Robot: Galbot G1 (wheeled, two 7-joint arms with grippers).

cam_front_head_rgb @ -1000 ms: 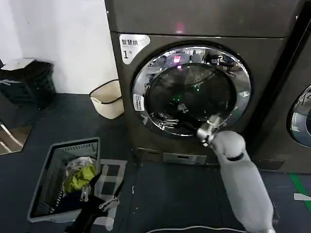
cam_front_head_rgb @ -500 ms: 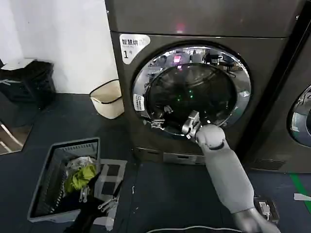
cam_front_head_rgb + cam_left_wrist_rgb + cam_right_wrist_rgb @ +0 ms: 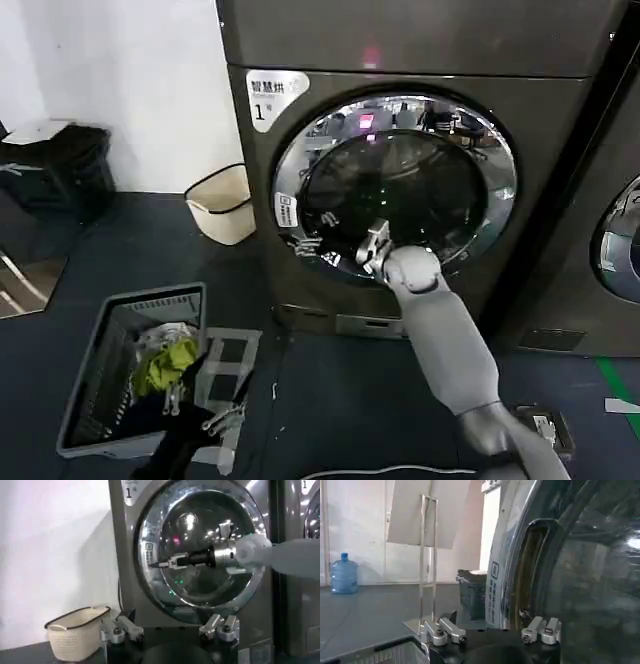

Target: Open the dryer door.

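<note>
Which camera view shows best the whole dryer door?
The head view: the dryer door shows whole, chrome rim unbroken, with the right gripper in front. The left wrist view cuts its top; the right wrist view shows its edge close up.

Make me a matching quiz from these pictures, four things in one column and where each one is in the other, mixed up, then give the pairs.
Things
1. right tool
2. left tool
3. cream basket
4. white "1" sticker

Places
A. on the floor by the wall, left of the dryer
B. upper left of the dryer front
C. low, near the grey laundry basket
D. up at the dryer door, lower left part of its glass

Pairs: 1-D, 2-C, 3-A, 4-B
</note>
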